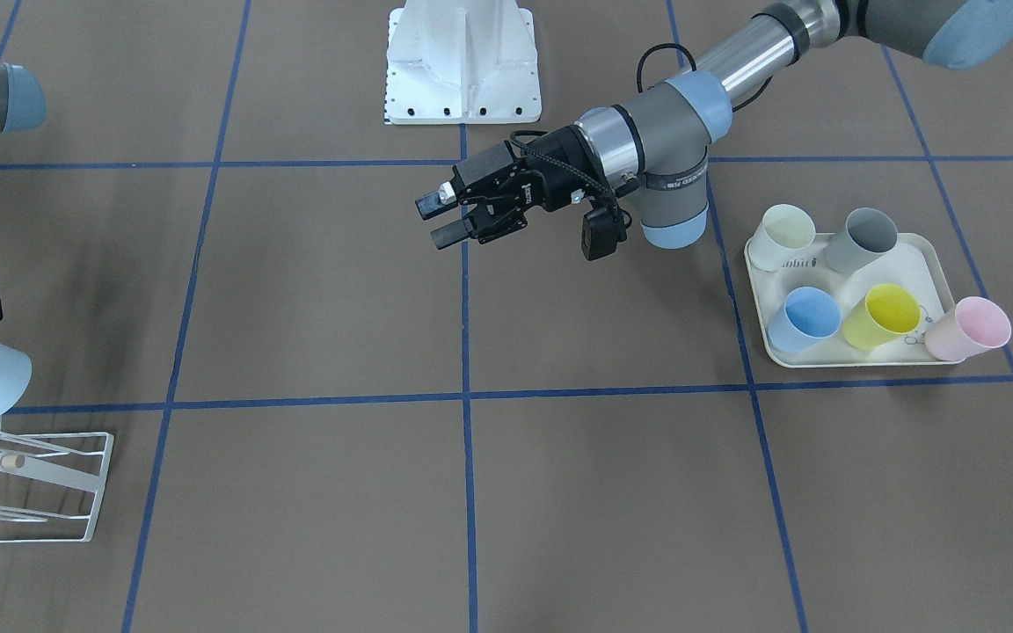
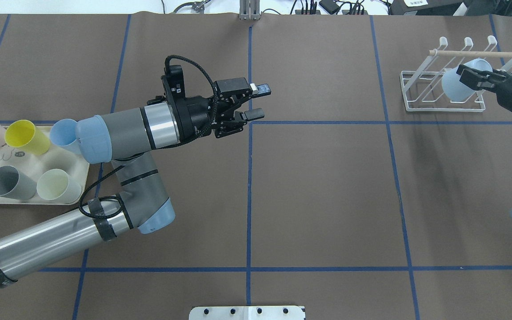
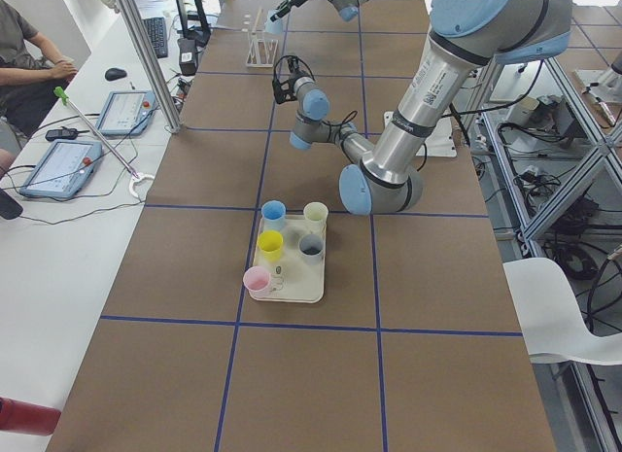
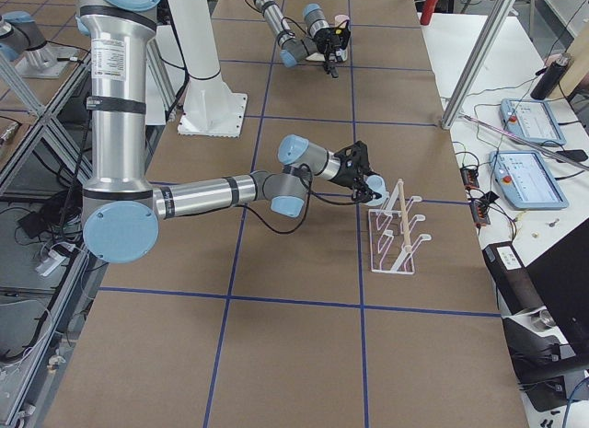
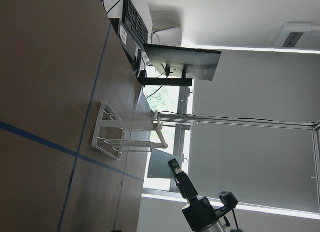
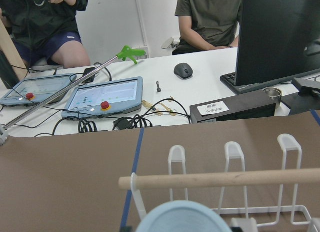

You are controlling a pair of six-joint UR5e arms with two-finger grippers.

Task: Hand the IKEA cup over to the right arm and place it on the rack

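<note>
Pale blue, the IKEA cup is held tilted just over the white wire rack, beside its wooden dowel, its rim clamped by the right hand. Well apart from the rack, over the bench, the left hand is spread wide, empty. Farthest from the rack, five other cups are seen on a cream tray.

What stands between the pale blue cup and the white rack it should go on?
Nothing visible does. The right arm's jaws hold the cup right at the rack, close to its wooden dowel.
</note>
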